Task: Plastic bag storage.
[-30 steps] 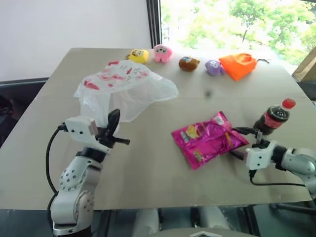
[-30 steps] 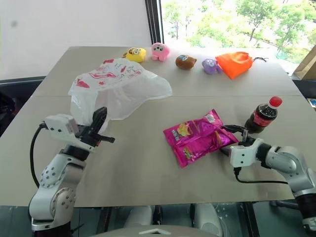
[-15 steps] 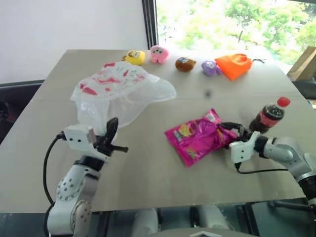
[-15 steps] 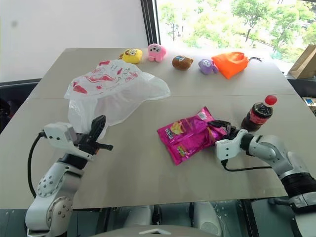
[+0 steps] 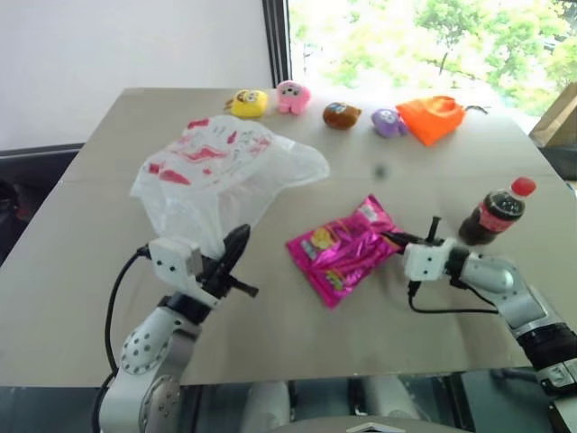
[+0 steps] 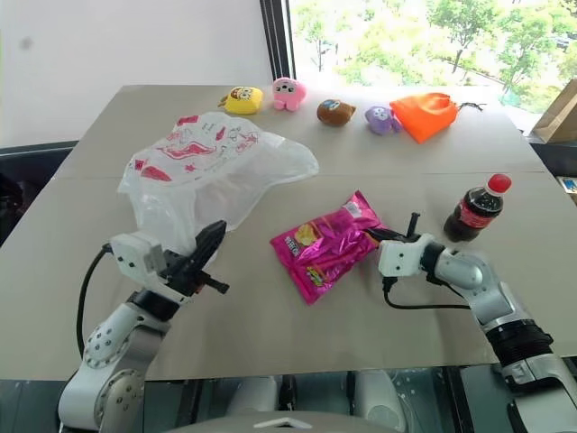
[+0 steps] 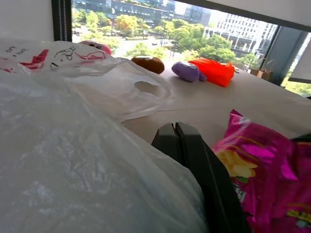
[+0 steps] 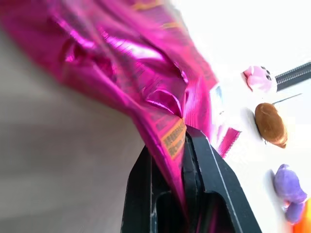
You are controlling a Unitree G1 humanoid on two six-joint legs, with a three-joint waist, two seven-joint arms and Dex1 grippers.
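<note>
Since the earlier frame the right gripper [image 8: 167, 145] has clamped the shiny magenta snack packet [image 5: 341, 251], just beside the large crinkly translucent white plastic bag [image 5: 221, 171], whose edge the closed left gripper [image 5: 236, 250] pinches; either thin grip may slip.

Twin head cameras look down across the table [image 5: 297, 334] toward the window [image 5: 424, 36]; wrist cameras sit low and close, sharing the magenta snack packet [image 7: 262, 170].

Translucent white plastic bag [image 5: 227, 167] with red print, shiny magenta snack packet [image 5: 341, 249], orange pouch [image 5: 432, 118]
</note>
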